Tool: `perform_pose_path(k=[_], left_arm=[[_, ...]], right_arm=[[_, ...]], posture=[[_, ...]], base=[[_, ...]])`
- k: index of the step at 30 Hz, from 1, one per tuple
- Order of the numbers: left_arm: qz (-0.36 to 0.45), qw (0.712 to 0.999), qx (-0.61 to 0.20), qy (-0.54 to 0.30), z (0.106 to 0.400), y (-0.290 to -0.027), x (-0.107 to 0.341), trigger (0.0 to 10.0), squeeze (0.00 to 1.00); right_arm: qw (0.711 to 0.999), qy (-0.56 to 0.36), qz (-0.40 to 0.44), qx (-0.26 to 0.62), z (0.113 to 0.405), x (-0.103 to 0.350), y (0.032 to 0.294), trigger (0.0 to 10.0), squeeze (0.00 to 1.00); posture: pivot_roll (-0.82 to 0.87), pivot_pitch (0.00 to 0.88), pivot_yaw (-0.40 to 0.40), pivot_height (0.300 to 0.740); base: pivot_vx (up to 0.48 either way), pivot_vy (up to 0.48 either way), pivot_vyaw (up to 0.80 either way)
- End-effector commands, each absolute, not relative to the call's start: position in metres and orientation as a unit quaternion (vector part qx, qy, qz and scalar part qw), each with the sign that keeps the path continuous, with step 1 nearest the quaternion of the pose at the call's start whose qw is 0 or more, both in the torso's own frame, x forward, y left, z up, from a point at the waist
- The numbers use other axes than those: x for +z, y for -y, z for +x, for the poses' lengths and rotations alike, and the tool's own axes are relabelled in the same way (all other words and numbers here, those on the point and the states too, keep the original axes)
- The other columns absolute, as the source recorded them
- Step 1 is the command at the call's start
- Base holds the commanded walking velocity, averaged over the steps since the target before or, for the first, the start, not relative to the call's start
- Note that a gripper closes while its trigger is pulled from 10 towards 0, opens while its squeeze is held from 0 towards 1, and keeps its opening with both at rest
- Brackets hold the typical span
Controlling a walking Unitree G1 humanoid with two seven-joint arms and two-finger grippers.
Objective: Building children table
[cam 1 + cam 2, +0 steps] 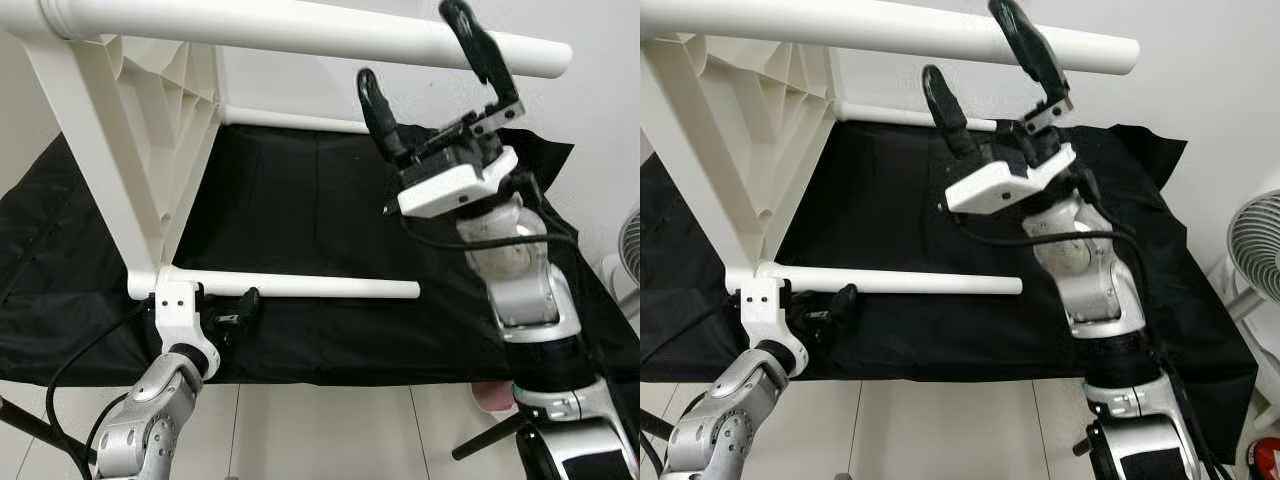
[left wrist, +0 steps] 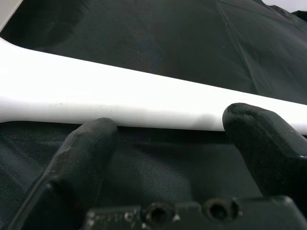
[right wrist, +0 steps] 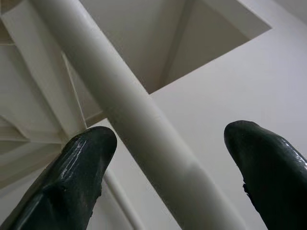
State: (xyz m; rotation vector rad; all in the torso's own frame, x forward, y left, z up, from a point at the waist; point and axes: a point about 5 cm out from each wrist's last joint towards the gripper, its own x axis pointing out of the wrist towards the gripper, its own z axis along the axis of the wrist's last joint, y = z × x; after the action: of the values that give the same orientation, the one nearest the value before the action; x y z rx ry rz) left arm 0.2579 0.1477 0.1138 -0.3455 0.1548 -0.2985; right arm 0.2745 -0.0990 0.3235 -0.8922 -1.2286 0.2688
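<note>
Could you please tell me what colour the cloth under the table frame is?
The cloth is plain black, clearest in the left eye view.

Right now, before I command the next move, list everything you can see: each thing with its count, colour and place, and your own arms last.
Table top: one, white, lying on its side at the left, ribbed underside facing right.
Table legs: three, white tubes pointing right; upper leg, far leg, lower leg.
Cloth: one, black, spread under the table.
Fan: one, white, at the far right.
Floor: light tiles, in front of the cloth.
Left gripper: open, beside the lower leg's base.
Right gripper: open, raised, fingers either side of the upper leg.
</note>
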Motion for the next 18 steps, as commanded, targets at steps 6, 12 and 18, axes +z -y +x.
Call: perform_pose_path(k=[6, 12, 18], left_arm=[[-0.172, 0.97, -0.156, -0.077, 0.259, -0.143, 0.116, 10.0, 0.0], [-0.175, 0.97, -0.152, -0.075, 0.259, -0.142, 0.116, 10.0, 0.0], [-0.175, 0.971, -0.147, -0.073, 0.259, -0.143, 0.118, 10.0, 0.0]], right_arm=[[0.712, 0.517, -0.44, 0.178, 0.285, 0.331, 0.084, 10.0, 0.0], [0.696, 0.515, -0.467, 0.178, 0.29, 0.34, 0.072, 10.0, 0.0], [0.689, 0.506, -0.496, 0.156, 0.297, 0.351, 0.058, 10.0, 0.0]], posture=[[0.0, 0.052, -0.015, 0.74], [0.01, 0.06, -0.014, 0.74], [0.01, 0.065, -0.015, 0.74]], base=[[0.0, 0.0, 0.0], [0.0, 0.0, 0.0], [0.0, 0.0, 0.0]])
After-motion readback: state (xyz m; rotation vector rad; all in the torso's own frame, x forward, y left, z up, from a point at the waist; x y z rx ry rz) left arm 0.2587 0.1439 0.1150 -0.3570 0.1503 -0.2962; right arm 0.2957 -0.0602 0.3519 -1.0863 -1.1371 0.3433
